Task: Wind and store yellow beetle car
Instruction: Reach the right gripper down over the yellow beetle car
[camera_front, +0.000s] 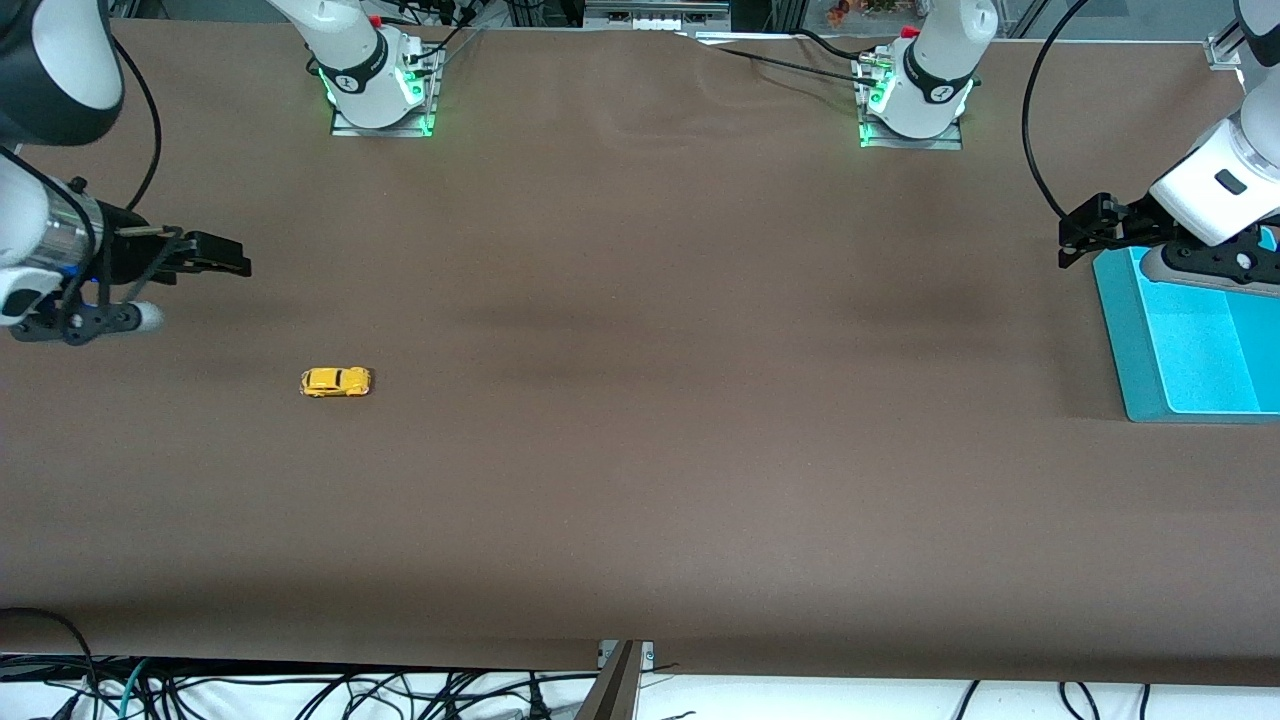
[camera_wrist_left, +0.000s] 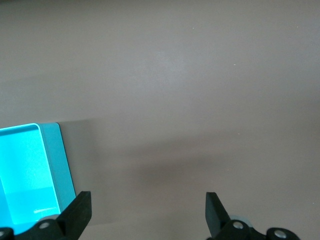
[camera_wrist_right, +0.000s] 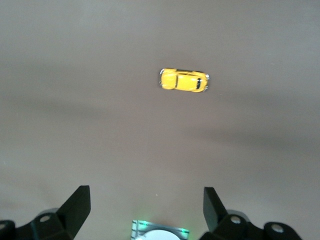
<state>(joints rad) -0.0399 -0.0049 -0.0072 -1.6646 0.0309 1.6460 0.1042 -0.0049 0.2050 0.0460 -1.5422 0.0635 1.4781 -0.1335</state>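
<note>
Yellow beetle car (camera_front: 335, 381), glossy, rounded, on matte brown table (camera_front: 640, 480), both grippers' jaws spread, aqua tray (camera_front: 1140, 340) seemingly plastic.

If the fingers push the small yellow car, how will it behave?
The yellow beetle car stands on its wheels on the flat table, so it probably rolls away. It looks tiny, likely light. Its rounded glossy body may slip.

car (camera_front: 335, 381) toward the right arm's end of table (camera_front: 640, 450), tray (camera_front: 1185, 340) at the left arm's

A brown table (camera_front: 640, 480) fills the scene, with cables (camera_front: 330, 690) hanging along its near edge.
</note>
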